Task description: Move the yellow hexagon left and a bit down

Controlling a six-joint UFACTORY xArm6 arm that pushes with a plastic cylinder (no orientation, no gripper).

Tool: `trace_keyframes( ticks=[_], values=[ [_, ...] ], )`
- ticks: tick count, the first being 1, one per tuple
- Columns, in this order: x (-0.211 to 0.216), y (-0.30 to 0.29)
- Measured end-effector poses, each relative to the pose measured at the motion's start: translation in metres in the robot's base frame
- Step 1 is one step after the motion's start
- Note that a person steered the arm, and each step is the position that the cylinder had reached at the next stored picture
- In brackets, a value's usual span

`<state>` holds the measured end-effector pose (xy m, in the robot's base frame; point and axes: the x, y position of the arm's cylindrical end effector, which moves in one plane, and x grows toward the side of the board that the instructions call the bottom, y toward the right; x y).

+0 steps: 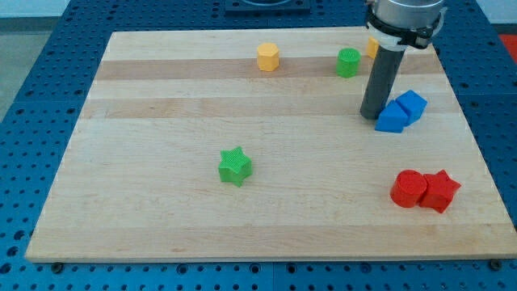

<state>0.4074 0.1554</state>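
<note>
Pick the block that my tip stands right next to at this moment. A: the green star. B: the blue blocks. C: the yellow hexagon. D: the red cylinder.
B: my tip stands just to the view's left of the blue blocks, while the yellow hexagon sits well away toward the view's top left, and the green star and the red cylinder lie lower on the board.

Silver-grey arm housing, black collar, then a straight dark-grey rod (380, 81).
</note>
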Motion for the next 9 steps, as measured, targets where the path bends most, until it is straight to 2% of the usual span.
trace_keyframes(
  ticks=[2, 4, 6, 8, 9],
  values=[
    [0.0, -0.044],
    [-0.004, -0.056],
    [-0.116, -0.095],
    [-0.131, -0.15],
    [-0.132, -0.15]
  ],
)
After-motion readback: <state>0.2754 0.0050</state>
